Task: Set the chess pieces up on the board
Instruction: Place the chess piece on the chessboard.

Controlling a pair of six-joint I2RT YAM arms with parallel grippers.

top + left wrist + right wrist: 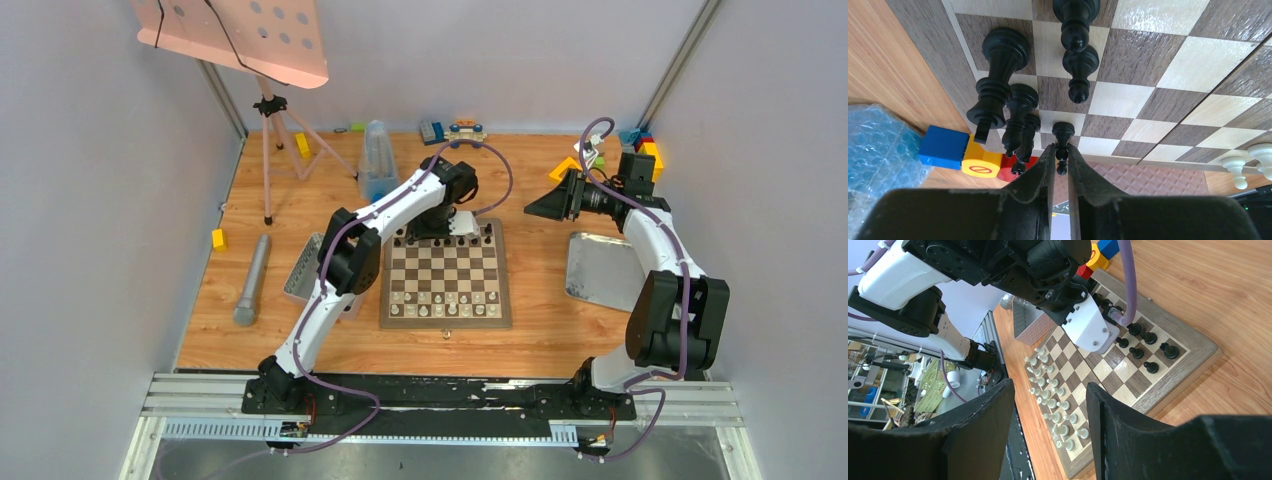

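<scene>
White chess pieces (446,298) look set; black ranks (1137,353) are only partly filled. Left gripper (1061,150) sits narrow around a black pawn (1063,131), grip unclear.

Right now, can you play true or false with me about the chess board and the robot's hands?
1. The white pieces stand along the near side of the board. True.
2. The right gripper holds a white pawn. False: its fingers are apart with nothing between them.
3. The left gripper has one finger on each side of a black pawn. True.
4. The middle of the board is packed with pieces. False: the middle squares are bare.
</scene>
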